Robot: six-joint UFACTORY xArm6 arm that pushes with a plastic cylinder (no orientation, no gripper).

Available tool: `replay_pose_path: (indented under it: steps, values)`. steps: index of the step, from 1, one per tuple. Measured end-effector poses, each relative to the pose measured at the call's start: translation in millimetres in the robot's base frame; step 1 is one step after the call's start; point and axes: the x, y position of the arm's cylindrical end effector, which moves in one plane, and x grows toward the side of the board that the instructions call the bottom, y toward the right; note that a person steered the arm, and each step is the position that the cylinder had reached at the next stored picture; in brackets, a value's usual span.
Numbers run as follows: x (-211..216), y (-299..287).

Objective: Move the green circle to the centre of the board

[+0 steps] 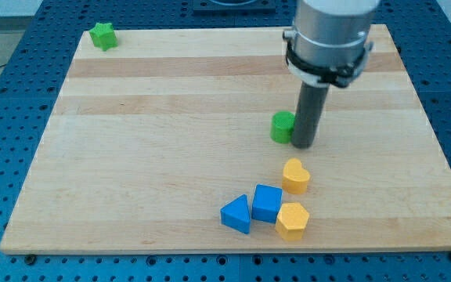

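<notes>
The green circle (282, 126) is a small round green block a little right of the board's middle. My tip (303, 146) stands right against its right side, touching or nearly touching it. The dark rod rises from there to the grey arm at the view's top. A green star (102, 35) sits at the board's top left corner.
Below my tip lie a yellow heart (295, 175), a blue cube (266, 203), a blue triangle (236, 214) and a yellow hexagon (292, 220), clustered near the wooden board's (131, 157) bottom edge. A blue perforated table surrounds the board.
</notes>
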Motion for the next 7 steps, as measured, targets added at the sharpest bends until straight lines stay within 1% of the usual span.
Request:
replay_pose_path:
  steps: [1, 2, 5, 6, 7]
  values:
    - [-46, -17]
    - [-73, -34]
    - [-80, -53]
    - [-80, -26]
    - [-50, 22]
